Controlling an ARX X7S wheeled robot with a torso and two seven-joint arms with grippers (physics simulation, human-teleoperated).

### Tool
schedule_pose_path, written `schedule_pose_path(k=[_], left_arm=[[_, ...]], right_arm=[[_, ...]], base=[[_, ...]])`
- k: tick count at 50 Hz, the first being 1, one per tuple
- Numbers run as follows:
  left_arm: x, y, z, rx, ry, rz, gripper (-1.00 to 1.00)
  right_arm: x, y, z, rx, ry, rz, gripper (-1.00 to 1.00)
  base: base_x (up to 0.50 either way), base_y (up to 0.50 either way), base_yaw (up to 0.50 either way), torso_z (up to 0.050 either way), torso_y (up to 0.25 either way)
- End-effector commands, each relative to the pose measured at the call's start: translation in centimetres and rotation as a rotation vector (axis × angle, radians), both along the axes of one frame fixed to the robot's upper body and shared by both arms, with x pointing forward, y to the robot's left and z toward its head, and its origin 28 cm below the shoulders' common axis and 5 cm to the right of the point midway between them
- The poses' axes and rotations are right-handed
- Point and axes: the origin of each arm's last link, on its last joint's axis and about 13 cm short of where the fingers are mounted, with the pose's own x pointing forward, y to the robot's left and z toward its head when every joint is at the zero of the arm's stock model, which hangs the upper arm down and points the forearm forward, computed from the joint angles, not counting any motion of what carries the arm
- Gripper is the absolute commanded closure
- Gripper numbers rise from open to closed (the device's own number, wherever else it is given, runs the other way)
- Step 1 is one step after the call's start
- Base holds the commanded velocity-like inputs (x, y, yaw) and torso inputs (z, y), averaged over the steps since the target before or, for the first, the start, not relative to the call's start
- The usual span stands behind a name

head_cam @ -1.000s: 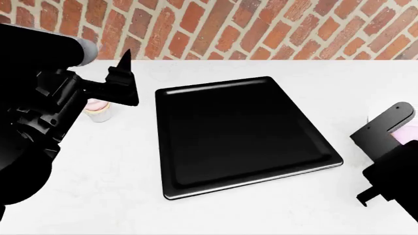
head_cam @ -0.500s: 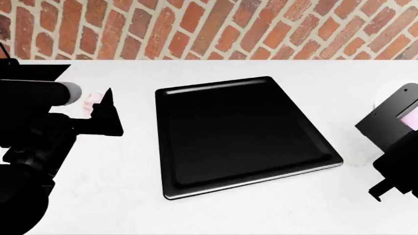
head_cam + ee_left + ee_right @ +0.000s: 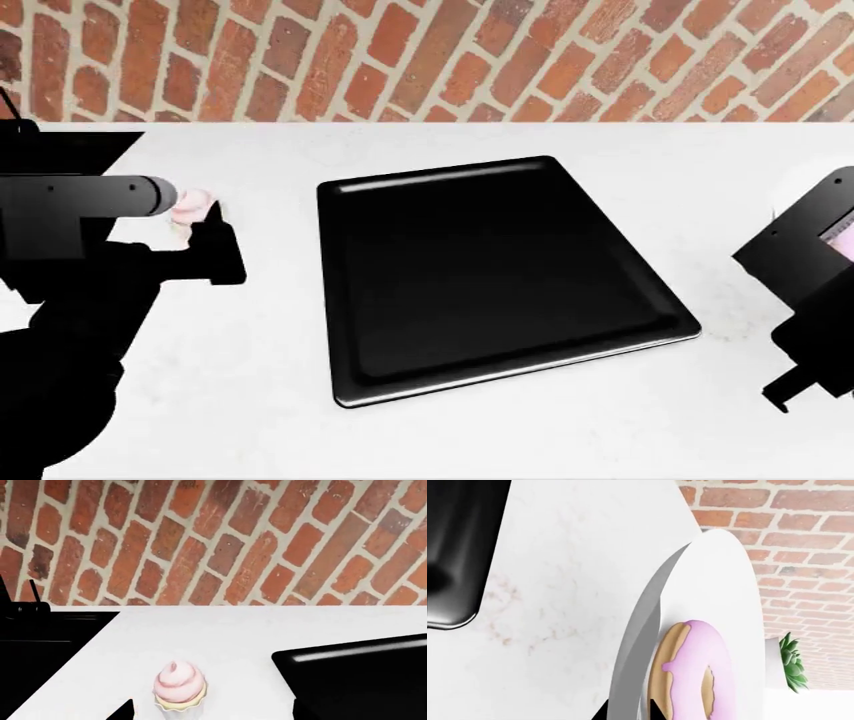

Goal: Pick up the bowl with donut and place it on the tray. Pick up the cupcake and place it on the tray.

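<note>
Left gripper (image 3: 214, 245) hangs near the cupcake (image 3: 179, 687), left of the tray (image 3: 494, 270); jaw state unclear. Right gripper (image 3: 627, 712) straddles the bowl (image 3: 720, 595) rim beside the donut (image 3: 697, 672); grip unclear.

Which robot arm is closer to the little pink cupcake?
Left. The left end effector is right beside the cupcake, partly hiding it from the head camera. The right end effector is far across the tray, by the bowl.

White counter (image 3: 467, 440) carries tray (image 3: 494, 275), cupcake (image 3: 179, 687), bowl (image 3: 714, 580).
</note>
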Motion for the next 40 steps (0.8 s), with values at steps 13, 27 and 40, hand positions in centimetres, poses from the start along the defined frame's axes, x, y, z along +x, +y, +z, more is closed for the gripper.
schedule_pose_path(k=[13, 27, 40], left_arm=[[2.8, -0.3, -0.7, 0.025, 0.072, 0.028, -1.0], [4.1, 0.0, -1.6, -0.016, 0.109, 0.056, -1.0], [5.7, 0.2, -2.2, -0.063, 0.13, 0.095, -1.0]], right_arm=[[0.1, -0.5, 0.1, -0.039, -0.062, -0.023, 1.0], [0.1, -0.5, 0.1, -0.038, -0.061, -0.021, 1.0], [0.3, -0.6, 0.0, -0.036, -0.066, -0.022, 1.0]], base=[[0.0, 0.0, 0.0, 0.0, 0.001], [0.0, 0.0, 0.0, 0.0, 0.001], [0.0, 0.0, 0.0, 0.001, 0.001]])
